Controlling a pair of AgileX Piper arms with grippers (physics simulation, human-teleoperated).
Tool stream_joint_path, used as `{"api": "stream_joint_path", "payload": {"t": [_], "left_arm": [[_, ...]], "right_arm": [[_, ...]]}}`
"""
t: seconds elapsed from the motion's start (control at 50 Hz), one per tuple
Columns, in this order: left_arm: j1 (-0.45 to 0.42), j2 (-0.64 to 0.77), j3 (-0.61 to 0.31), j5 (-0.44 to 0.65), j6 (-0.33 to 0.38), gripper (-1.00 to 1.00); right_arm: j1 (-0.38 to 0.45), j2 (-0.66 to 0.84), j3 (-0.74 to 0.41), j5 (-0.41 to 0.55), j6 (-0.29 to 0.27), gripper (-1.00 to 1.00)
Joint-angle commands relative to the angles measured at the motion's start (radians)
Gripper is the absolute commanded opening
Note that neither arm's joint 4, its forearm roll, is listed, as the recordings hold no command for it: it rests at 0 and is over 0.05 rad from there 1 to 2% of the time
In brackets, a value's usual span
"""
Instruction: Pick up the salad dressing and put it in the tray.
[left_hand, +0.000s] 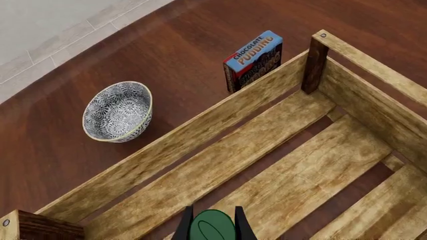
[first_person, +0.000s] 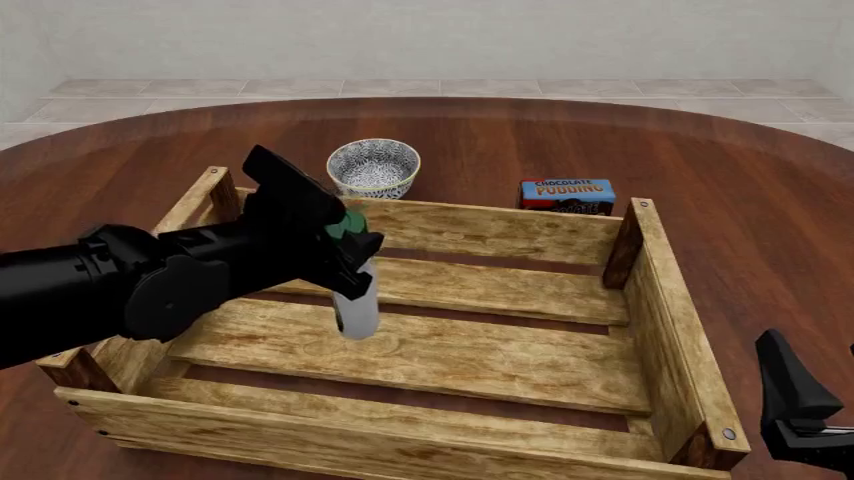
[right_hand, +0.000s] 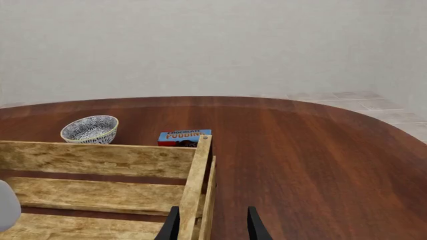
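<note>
I have the left gripper (first_person: 350, 238) over the tray (first_person: 534, 232), its jaws pinching the salad dressing (first_person: 356, 305) at the green cap, so the white bottle hangs straight below them above the tray's slats. Beyond the jaws, past the far wall, sit the bowl (first_person: 374, 167) and pudding box (first_person: 567, 194) on the tabletop. My right gripper (right_hand: 212, 225) waits by the tray's near right corner, jaws spread apart.

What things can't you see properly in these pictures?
- Salad dressing: in the front view the left gripper covers its top, and whether its bottom touches the tray cannot be told. The left wrist view shows only its green cap.
- Right gripper: cut off by the bottom edge in the right wrist view.
- Chocolate pudding box: its lower part hides behind the tray wall in the front view.
</note>
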Motion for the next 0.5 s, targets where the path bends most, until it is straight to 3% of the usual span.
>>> {"api": "stream_joint_path", "payload": {"t": [0.02, 0.5], "left_arm": [[0.005, 0.002, 0.01, -0.015, 0.02, -1.0], [0.004, 0.016, 0.034, -0.044, 0.006, -1.0]], "right_arm": [[-0.003, -0.012, 0.0, 0.011, 0.002, 1.0], [-0.007, -0.018, 0.0, 0.016, 0.005, 1.0]]}}
